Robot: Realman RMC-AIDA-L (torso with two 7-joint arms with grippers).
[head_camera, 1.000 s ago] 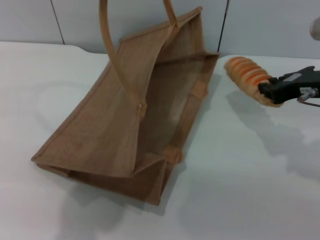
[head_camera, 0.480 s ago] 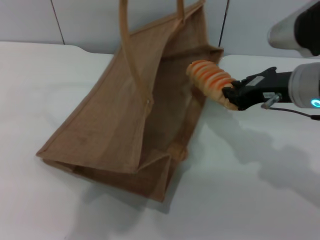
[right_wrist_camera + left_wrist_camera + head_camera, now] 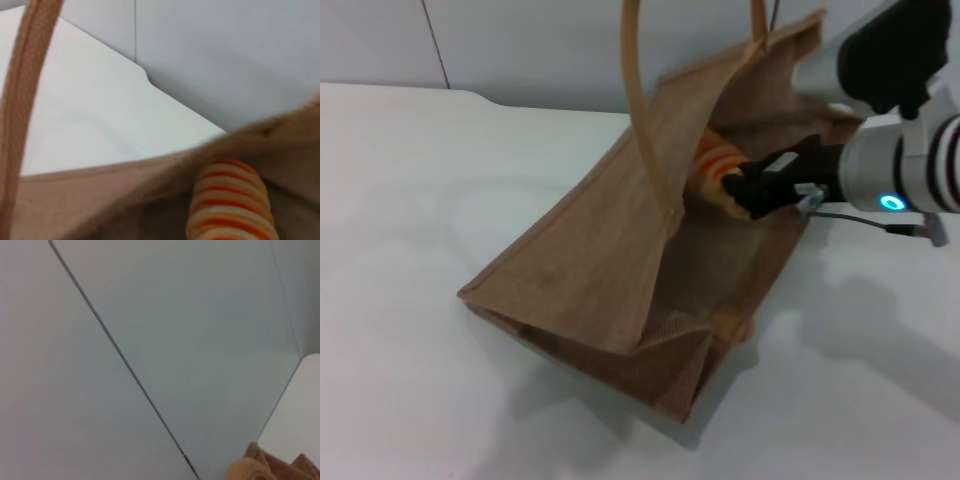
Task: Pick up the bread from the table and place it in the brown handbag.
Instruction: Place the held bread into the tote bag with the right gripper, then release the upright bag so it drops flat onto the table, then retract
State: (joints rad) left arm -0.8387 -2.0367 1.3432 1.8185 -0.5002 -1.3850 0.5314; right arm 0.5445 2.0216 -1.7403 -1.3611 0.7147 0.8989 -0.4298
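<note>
The brown handbag (image 3: 590, 260) lies tilted on the white table (image 3: 410, 180) with its mouth open towards the right. Its handles (image 3: 645, 110) are pulled up out of the top of the head view. My right gripper (image 3: 748, 192) is shut on the bread (image 3: 717, 160), a ridged tan loaf with orange stripes, and holds it just inside the bag's mouth, above the inner wall. The right wrist view shows the bread (image 3: 232, 205) inside the bag's rim (image 3: 125, 200). My left gripper is out of view; its wrist view shows only a corner of the bag (image 3: 272, 467).
A grey panelled wall (image 3: 520, 50) runs behind the table's far edge. White tabletop lies to the left of the bag and in front of it. My right forearm (image 3: 905, 175) reaches in from the right, over the table.
My right gripper has carried the bread leftwards from beside the bag into its mouth. The bag has shifted to the right and its handles have risen.
</note>
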